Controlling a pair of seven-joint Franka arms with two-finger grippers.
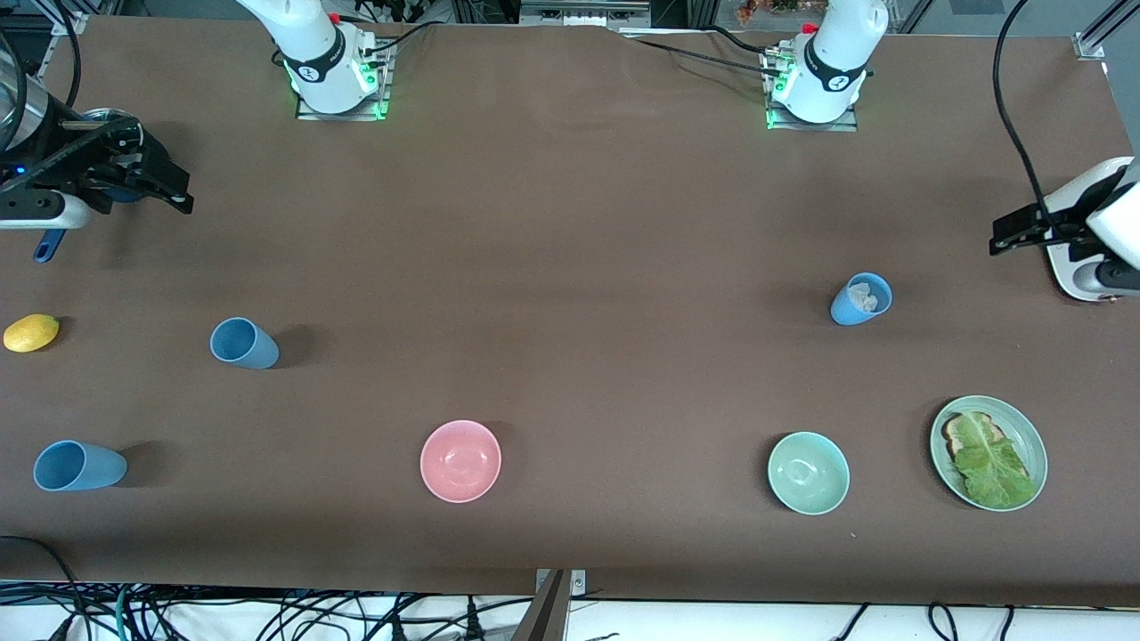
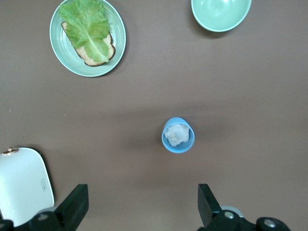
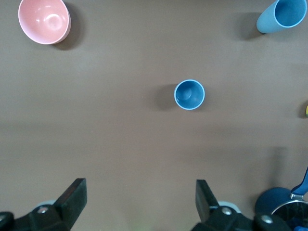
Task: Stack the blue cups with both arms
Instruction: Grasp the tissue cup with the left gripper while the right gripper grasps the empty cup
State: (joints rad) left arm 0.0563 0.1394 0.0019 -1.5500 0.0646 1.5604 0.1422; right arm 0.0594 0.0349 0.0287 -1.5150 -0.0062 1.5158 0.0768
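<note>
**A:** The right tool [image 1: 147, 182] is seen spread wide with nothing held, up over the right arm's end of the brown cloth-covered surface [image 1: 570, 267], above a dark-blue long-handled saucepan [image 1: 49, 245]. Same for the left tool [image 1: 1015, 233]: fingers parted wide, nothing gripped, moving over the left arm's end.

**B:** And where are the small light-blue plastic tumblers found?

**A:** Three are counted. One upright cup [image 1: 243, 344] is stood toward the right arm's end, near a yellow lemon [image 1: 31, 332]. A second cup [image 1: 78, 466] is placed nearer the front camera at the same end. The third cup [image 1: 861, 299], with a crumpled white wad seen inside, is set toward the left arm's end. All are well apart, none stacked.

**B:** Anything else laid out?

**A:** A glossy pink bowl [image 1: 460, 460], a mint-green bowl [image 1: 808, 473], and a pale-green plate [image 1: 1033, 454] topped with toast and a lettuce leaf [image 1: 993, 461].
</note>
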